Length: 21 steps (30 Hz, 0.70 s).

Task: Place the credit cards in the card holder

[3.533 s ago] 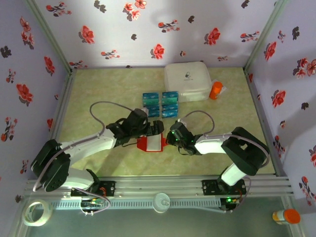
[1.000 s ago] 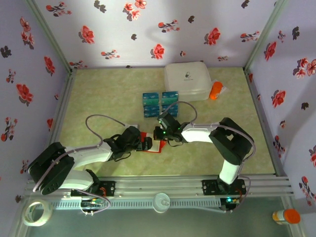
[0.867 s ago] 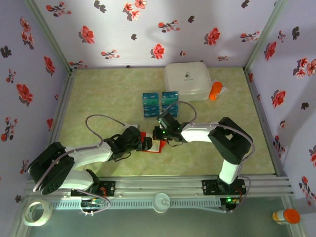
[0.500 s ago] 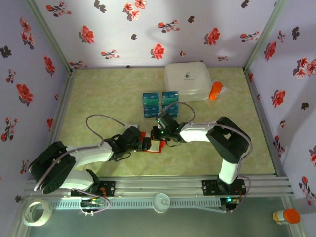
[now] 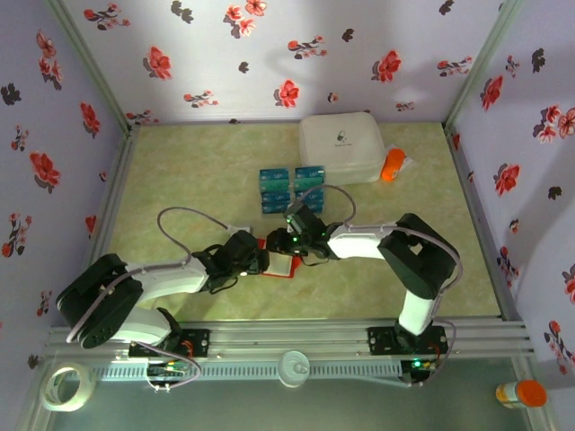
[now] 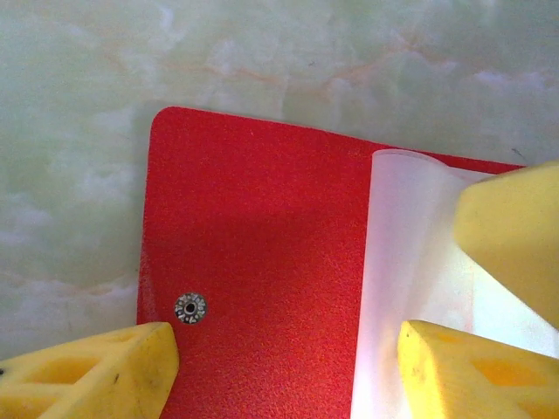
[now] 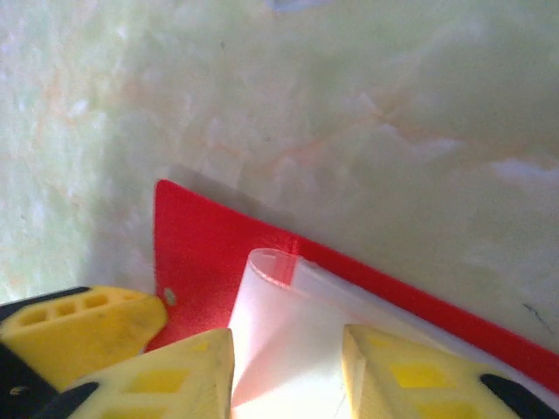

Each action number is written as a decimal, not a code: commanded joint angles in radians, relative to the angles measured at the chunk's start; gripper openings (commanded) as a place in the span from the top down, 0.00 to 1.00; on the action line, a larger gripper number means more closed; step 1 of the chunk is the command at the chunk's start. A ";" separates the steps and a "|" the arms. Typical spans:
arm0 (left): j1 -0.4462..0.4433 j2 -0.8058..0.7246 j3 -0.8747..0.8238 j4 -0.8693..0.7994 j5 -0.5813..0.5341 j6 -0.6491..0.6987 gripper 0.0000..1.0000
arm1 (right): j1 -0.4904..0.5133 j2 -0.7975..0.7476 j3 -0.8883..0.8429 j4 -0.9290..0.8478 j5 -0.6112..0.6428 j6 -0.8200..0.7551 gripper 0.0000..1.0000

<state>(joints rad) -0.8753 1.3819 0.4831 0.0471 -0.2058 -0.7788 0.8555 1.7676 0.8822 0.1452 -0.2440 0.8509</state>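
The red card holder [image 5: 280, 266] lies open on the table between my two grippers. In the left wrist view its red flap [image 6: 253, 253] with a metal snap lies flat, and the clear pockets [image 6: 406, 253] curl up at the right. My left gripper [image 6: 288, 371] is open and straddles the red flap. My right gripper [image 7: 288, 375] is open, with the curled clear pocket leaf [image 7: 288, 332] between its fingers. From above, the left gripper [image 5: 262, 261] and the right gripper [image 5: 289, 247] meet over the holder. Several blue and teal credit cards [image 5: 292, 189] lie in rows just behind.
A big white rounded case [image 5: 341, 148] stands at the back, with an orange bottle [image 5: 393, 165] lying next to it. Flowered walls close in the left, back and right. A tape roll [image 5: 67, 386] and a small orange-capped bottle [image 5: 521, 393] lie beyond the front rail.
My right gripper was shut and its jaws now stand apart. The left jaws have narrowed a little. Both arms have shifted, but the holder hardly has.
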 commanded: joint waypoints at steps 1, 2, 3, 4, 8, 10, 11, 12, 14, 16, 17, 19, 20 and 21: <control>-0.006 0.065 -0.038 -0.005 0.058 -0.009 0.31 | -0.006 -0.057 -0.020 -0.009 0.017 0.007 0.52; -0.005 0.066 -0.038 -0.002 0.059 -0.010 0.31 | -0.007 -0.061 -0.021 -0.007 0.019 0.008 0.50; -0.005 0.066 -0.040 0.000 0.059 -0.010 0.31 | -0.008 -0.062 -0.023 -0.007 0.023 0.011 0.48; -0.005 0.065 -0.042 0.003 0.059 -0.012 0.31 | -0.008 -0.063 -0.025 -0.007 0.024 0.013 0.47; -0.005 0.060 -0.046 0.005 0.059 -0.013 0.32 | -0.007 -0.051 -0.026 0.002 0.026 0.022 0.44; -0.005 0.054 -0.049 0.005 0.058 -0.013 0.32 | -0.007 -0.041 -0.027 0.011 0.026 0.031 0.43; -0.005 0.053 -0.050 0.005 0.057 -0.013 0.32 | -0.008 -0.037 -0.028 0.014 0.026 0.034 0.43; -0.005 0.051 -0.053 0.005 0.057 -0.013 0.32 | -0.007 -0.032 -0.028 0.018 0.028 0.038 0.42; -0.005 0.048 -0.054 0.006 0.057 -0.014 0.32 | -0.008 -0.023 -0.028 0.028 0.022 0.043 0.42; -0.005 0.045 -0.058 0.010 0.057 -0.016 0.32 | -0.008 -0.011 -0.022 0.037 0.012 0.047 0.41; -0.005 0.043 -0.058 0.012 0.057 -0.016 0.32 | -0.007 -0.006 -0.019 0.039 0.007 0.048 0.41; -0.005 0.042 -0.058 0.013 0.057 -0.016 0.32 | -0.008 0.008 -0.008 0.051 -0.014 0.054 0.41; -0.005 0.040 -0.058 0.012 0.057 -0.017 0.32 | -0.008 0.013 -0.003 0.055 -0.023 0.056 0.41; -0.005 0.038 -0.059 0.013 0.057 -0.015 0.32 | -0.008 0.019 0.002 0.062 -0.035 0.061 0.41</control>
<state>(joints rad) -0.8772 1.3720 0.4683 0.0685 -0.2104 -0.7792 0.8528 1.7626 0.8661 0.1772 -0.2478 0.8913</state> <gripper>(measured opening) 0.681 0.586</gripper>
